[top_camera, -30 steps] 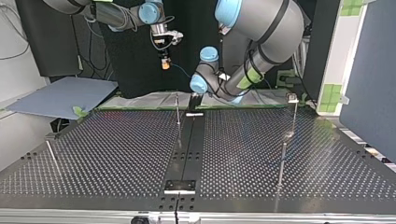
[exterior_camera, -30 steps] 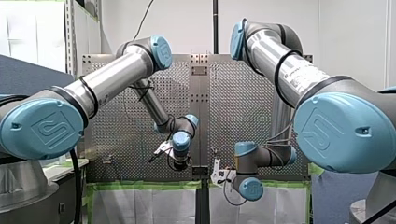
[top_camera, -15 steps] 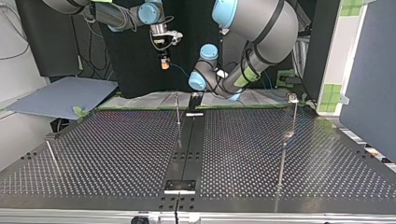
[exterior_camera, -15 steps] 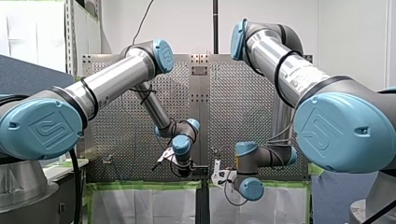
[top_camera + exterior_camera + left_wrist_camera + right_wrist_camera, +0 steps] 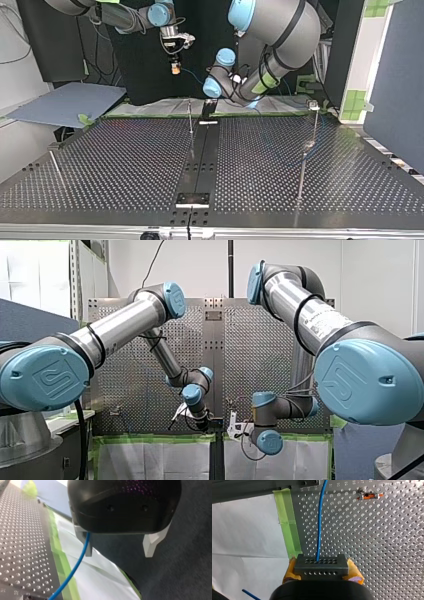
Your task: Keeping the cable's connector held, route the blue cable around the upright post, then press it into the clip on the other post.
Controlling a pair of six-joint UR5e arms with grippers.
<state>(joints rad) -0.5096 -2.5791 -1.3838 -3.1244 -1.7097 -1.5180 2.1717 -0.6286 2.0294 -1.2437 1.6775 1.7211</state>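
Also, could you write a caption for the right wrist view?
My right end effector clamps the grey connector, its blue cable leading ahead over the perforated table.

In the top view, the clip post (image 5: 313,125) stood well right of the upright post (image 5: 190,119). The right gripper (image 5: 175,70) hung above and behind it, the left gripper (image 5: 209,106) just to its right.

Bright, even room light; faint sheen on the perforated table (image 5: 125,160)

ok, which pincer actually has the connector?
My right pincer: its yellow pads clamp the dark perforated connector, blue cable running out of it. My left pincer is open, the cable only passing one finger.
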